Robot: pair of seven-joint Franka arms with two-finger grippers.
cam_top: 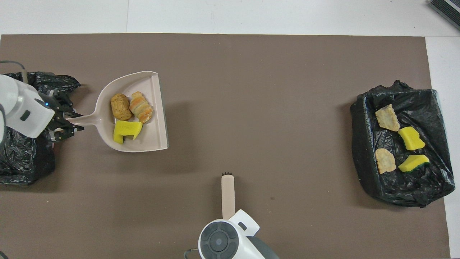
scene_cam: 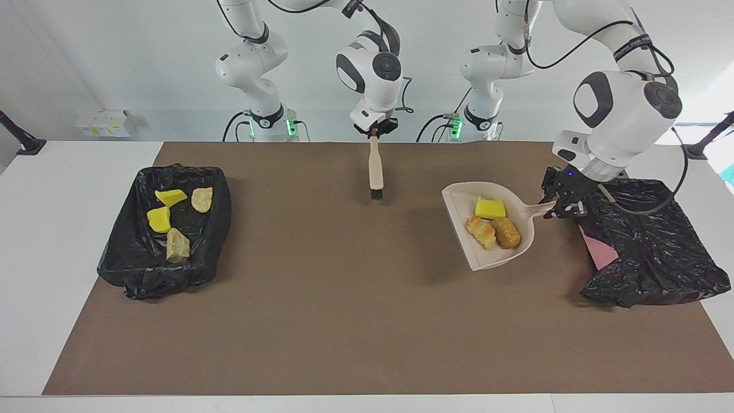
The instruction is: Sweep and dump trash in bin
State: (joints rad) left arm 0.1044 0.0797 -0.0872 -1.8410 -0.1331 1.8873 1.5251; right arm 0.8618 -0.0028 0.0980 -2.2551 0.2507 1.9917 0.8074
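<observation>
Facing view: the left gripper point(scene_cam: 563, 205), at the right of the frame just beside the bin point(scene_cam: 654, 241), is clamped on the handle of the dustpan point(scene_cam: 467, 252). The pan hangs in the air over the mat point(scene_cam: 344, 321), its open lip toward the frame's lower left. Three pieces of trash lie in it: a yellow sponge chunk point(scene_cam: 490, 207) nearest the handle and two orange-tan pastry lumps point(scene_cam: 494, 232) side by side lower in the frame. The bin is lined with a black bag, and a pink patch shows at its edge nearest the pan.

At the upper middle of the frame, the right gripper point(scene_cam: 375, 132) is closed on the handle of the brush point(scene_cam: 375, 172), which is held roughly level, bristle end toward the camera, over the mat.

At the left of the frame sits a second black-lined tray point(scene_cam: 206, 252), holding four more scraps point(scene_cam: 172, 221): two yellow chunks and two tan lumps.

Overhead view shows the same layout turned around: the pan point(cam_top: 154, 104) sits at the middle left, its handle running to the left gripper point(cam_top: 68, 124) at the bin's edge point(cam_top: 21, 165); the brush point(cam_top: 228, 194) is at the bottom middle; the tray point(cam_top: 363, 162) is at the right.
</observation>
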